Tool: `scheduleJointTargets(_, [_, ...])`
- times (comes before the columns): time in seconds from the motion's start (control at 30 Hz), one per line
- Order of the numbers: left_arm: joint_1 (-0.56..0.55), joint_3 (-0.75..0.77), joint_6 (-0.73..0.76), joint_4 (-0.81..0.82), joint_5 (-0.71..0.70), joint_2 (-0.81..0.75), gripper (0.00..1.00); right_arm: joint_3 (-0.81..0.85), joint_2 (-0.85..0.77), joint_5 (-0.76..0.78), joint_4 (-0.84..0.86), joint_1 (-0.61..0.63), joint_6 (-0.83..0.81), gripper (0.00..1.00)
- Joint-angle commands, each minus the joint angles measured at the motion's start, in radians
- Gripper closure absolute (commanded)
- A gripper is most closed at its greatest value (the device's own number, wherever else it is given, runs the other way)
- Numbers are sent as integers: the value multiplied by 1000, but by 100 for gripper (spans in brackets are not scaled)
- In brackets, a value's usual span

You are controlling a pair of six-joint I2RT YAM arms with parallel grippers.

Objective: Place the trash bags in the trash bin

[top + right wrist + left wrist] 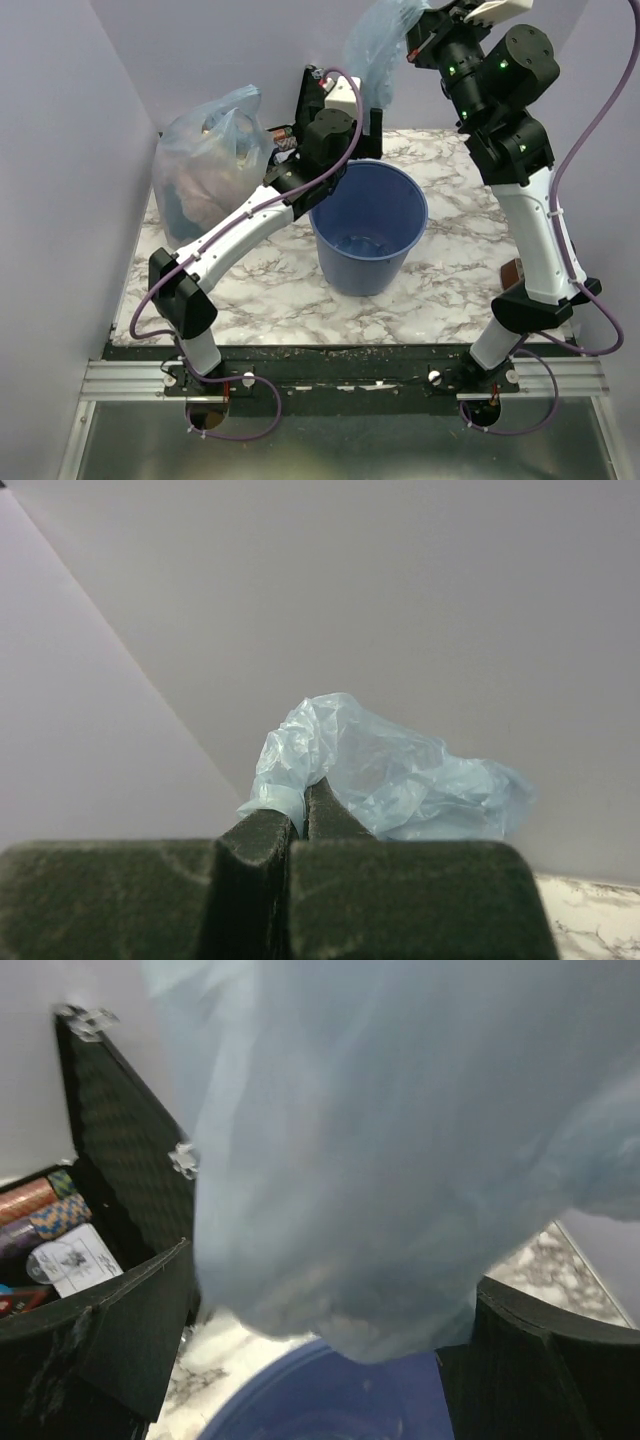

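The trash bag point(383, 47) is a limp, crinkly light-blue film hanging high over the far rim of the trash bin point(370, 228), a round blue bucket in the middle of the table. My right gripper point(416, 42) is shut on the bag's top edge; in the right wrist view the film point(400, 780) bunches out from between the closed fingertips point(303, 815). My left gripper point(347, 118) stands open at the bin's back rim. In the left wrist view the bag's lower end point(380, 1160) dangles between its spread fingers point(130, 1330), above the bin's rim point(270, 1400).
A bulging clear bag stuffed with coloured items point(205, 165) sits at the back left. An open black case of chips point(50, 1225) stands just behind the left gripper, by the rear wall. Side walls close in the marble table point(450, 290).
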Motion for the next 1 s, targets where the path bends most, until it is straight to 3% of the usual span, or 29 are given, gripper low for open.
scheduleJointTargets(0.0, [9,-42,66,130,-126,-71,1,37,13,48,50,2,-16,99])
scheduleJointTargets(0.07, [12,-123,98,225,-105,-123,2,33,16,53,50,2,-15,99])
scheduleJointTargets(0.17, [41,-209,118,301,22,-189,16,14,12,50,54,2,-16,99])
scheduleJointTargets(0.3, [107,-274,181,322,150,-243,56,-38,-10,74,54,2,-26,99])
scheduleJointTargets(0.33, [127,-295,188,337,180,-261,68,-61,-19,80,54,2,-27,99])
scheduleJointTargets(0.37, [158,-314,185,339,228,-274,93,-82,-29,83,54,2,-29,99])
scheduleJointTargets(0.4, [185,-318,184,333,259,-284,100,-105,-42,82,54,2,-32,99])
scheduleJointTargets(0.57, [351,-375,274,292,555,-370,100,-218,-111,77,54,-4,-173,99])
scheduleJointTargets(0.63, [414,-386,378,249,683,-424,100,-291,-160,6,49,-21,-289,99])
scheduleJointTargets(0.77, [495,-357,443,131,843,-501,100,-471,-308,-217,-4,-21,-519,99])
scheduleJointTargets(0.83, [506,-320,437,59,914,-521,100,-528,-368,-304,-92,-21,-540,99])
scheduleJointTargets(0.97, [509,-265,383,-102,1072,-544,100,-576,-457,-326,-299,-23,-474,99])
